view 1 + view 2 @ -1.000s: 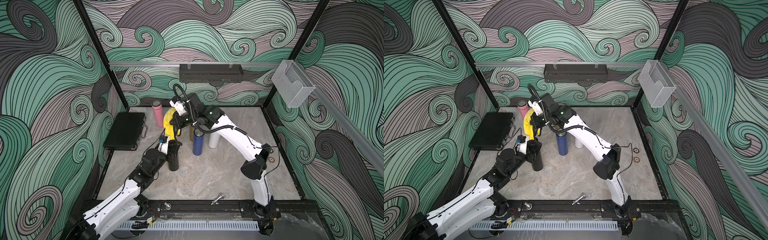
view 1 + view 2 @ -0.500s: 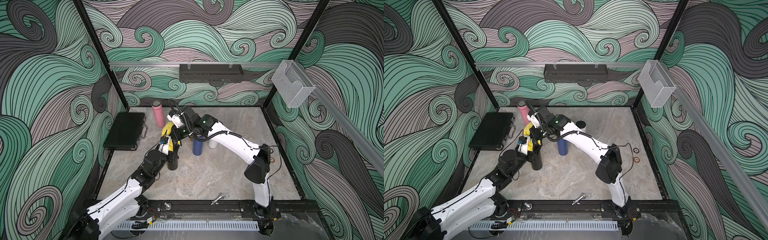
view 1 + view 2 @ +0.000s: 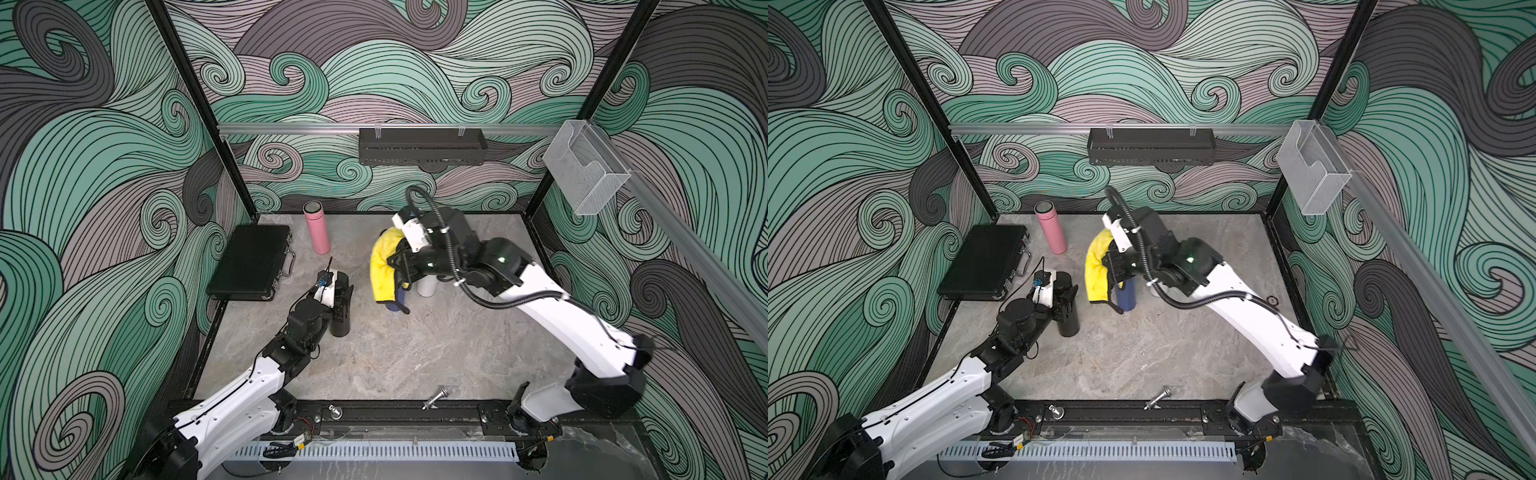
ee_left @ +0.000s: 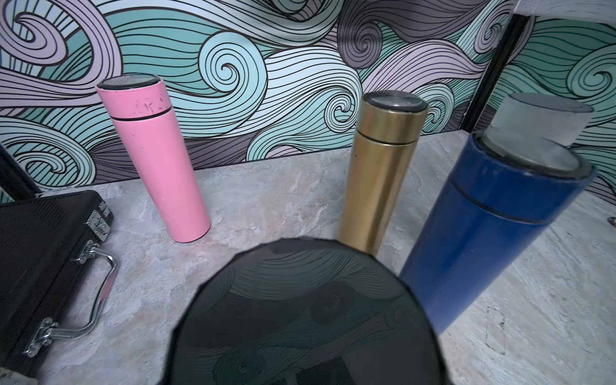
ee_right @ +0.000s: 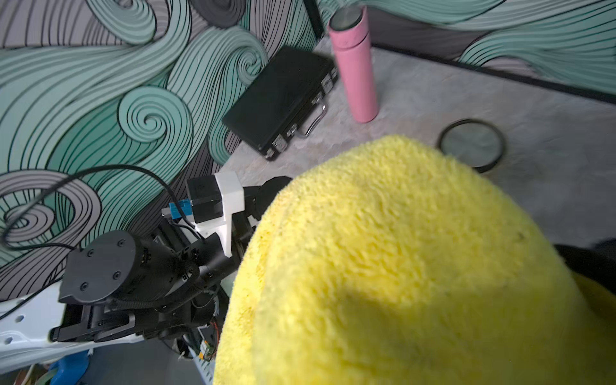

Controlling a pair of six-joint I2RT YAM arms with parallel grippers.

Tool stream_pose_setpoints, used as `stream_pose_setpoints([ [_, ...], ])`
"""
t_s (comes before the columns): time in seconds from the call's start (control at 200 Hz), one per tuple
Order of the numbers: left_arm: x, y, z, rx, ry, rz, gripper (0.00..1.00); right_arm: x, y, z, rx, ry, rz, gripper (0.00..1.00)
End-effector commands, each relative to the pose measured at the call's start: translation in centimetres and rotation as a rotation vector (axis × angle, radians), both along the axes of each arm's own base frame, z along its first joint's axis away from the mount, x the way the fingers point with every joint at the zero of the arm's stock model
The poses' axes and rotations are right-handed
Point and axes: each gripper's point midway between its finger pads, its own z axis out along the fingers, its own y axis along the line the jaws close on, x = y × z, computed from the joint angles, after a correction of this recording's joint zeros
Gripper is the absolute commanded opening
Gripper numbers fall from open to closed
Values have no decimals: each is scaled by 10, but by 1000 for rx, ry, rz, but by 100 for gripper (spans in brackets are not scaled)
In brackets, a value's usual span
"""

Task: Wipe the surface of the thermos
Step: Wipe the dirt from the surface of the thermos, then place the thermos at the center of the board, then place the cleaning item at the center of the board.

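Yellow cloth [image 3: 380, 266]; black thermos [image 3: 340, 327]; pink thermos [image 3: 318, 228]; teal-swirl walls [image 3: 374, 75].

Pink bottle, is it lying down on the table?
No, the pink bottle stands upright on the table, with its lid at the top.

Right gripper [image 3: 397, 272]: I cannot see its jaws; the yellow cloth [image 5: 400, 266] buries them in the right wrist view.
Blue thermos [image 3: 1126, 297]: I see only its lower part below the cloth in both top views.
White thermos [image 3: 426, 286]: mostly behind the right arm [image 3: 540, 299] (blurred in the left wrist view).
Black thermos [image 4: 300, 316]: runs off the left wrist picture's edge.
Case [image 4: 40, 250]: cut off there too.
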Motion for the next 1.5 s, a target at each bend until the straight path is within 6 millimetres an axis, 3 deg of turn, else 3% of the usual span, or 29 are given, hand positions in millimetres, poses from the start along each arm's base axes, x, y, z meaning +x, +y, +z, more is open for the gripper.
stream_pose_setpoints([
  [0.0,10,7,37,-46,-75,63,0,6,-82,4,-87,-62,-214,0],
  [0.09,12,8,37,-61,-72,77,0,12,-141,-5,-112,-52,-368,0],
  [0.185,14,9,40,-63,-74,88,0,25,-191,-31,-107,19,-504,0],
  [0.28,17,9,46,-50,-86,94,0,45,-219,-64,-67,89,-587,0],
  [0.385,19,12,53,-55,-105,106,0,69,-233,-99,-29,138,-640,0],
  [0.625,28,16,67,-99,-126,135,0,102,-251,-149,-60,168,-724,0],
  [0.896,51,34,79,-158,-134,222,0,125,-253,-223,-128,275,-733,0],
  [1.056,70,34,91,-147,-142,247,0,131,-248,-258,-124,343,-726,0],
  [1.301,106,36,90,-141,-142,286,0,145,-239,-286,-106,374,-698,0],
  [1.496,135,43,89,-125,-158,318,0,152,-235,-299,-99,396,-685,10],
])
